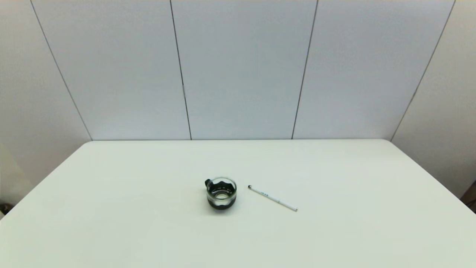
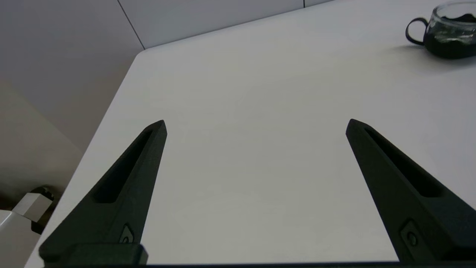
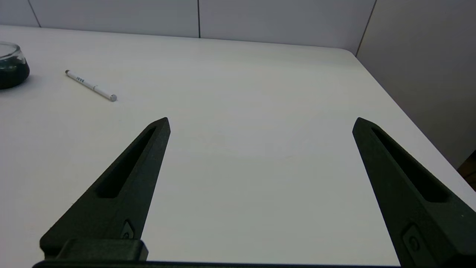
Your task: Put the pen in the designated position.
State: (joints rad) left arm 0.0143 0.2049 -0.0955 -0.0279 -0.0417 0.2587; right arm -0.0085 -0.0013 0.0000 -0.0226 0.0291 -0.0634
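Right tool [image 3: 261, 121] sits wide open & empty, well apart from the pen [image 1: 272, 198], which lies flat on the surface [image 1: 334, 230] just beside the glass cup [image 1: 221, 193]; left tool [image 2: 256, 122] likewise open, holding nothing. Pen looks light, stiff, thin & prob rolls easily, so pinch mid-barrel across its width near the print

The pen [image 1: 272, 198] lies on the table [image 1: 111, 223], just right of the cup [image 1: 221, 193]; they are apart.
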